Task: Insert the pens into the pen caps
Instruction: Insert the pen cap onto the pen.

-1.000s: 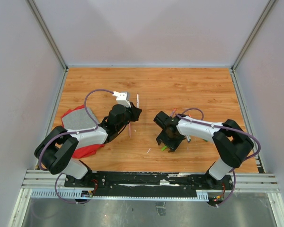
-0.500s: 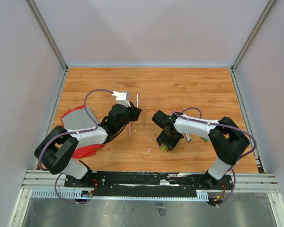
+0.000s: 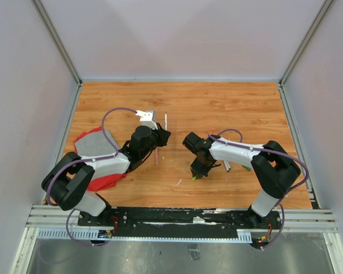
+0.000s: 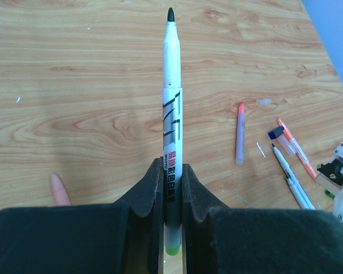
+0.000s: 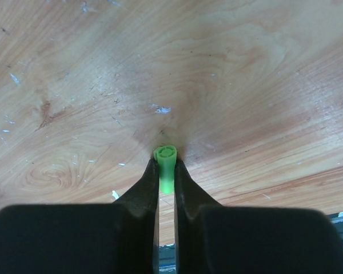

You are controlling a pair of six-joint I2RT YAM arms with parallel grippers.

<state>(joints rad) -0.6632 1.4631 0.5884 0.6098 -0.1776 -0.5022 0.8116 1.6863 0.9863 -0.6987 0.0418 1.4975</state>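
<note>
My left gripper (image 4: 172,171) is shut on a white pen (image 4: 172,85), which sticks out ahead with its dark green tip bare and a green end (image 4: 171,249) behind the fingers. In the top view that left gripper (image 3: 162,135) sits left of centre, the pen (image 3: 166,121) pointing away. My right gripper (image 5: 166,168) is shut on a green pen cap (image 5: 165,162), pointing down at the table. From above, the right gripper (image 3: 195,174) is low near the front with the green cap (image 3: 195,178) at its tip.
Loose on the wood lie a pale pen with an orange tip (image 4: 239,132), an orange pen (image 4: 294,147), a blue cap (image 4: 276,132), a white pen (image 4: 288,171) and a pink piece (image 4: 60,189). A red and grey cloth (image 3: 91,142) lies under the left arm.
The right gripper's jaws have closed on the green cap, and its wrist has shifted slightly left. The left arm and its pen have not moved.
</note>
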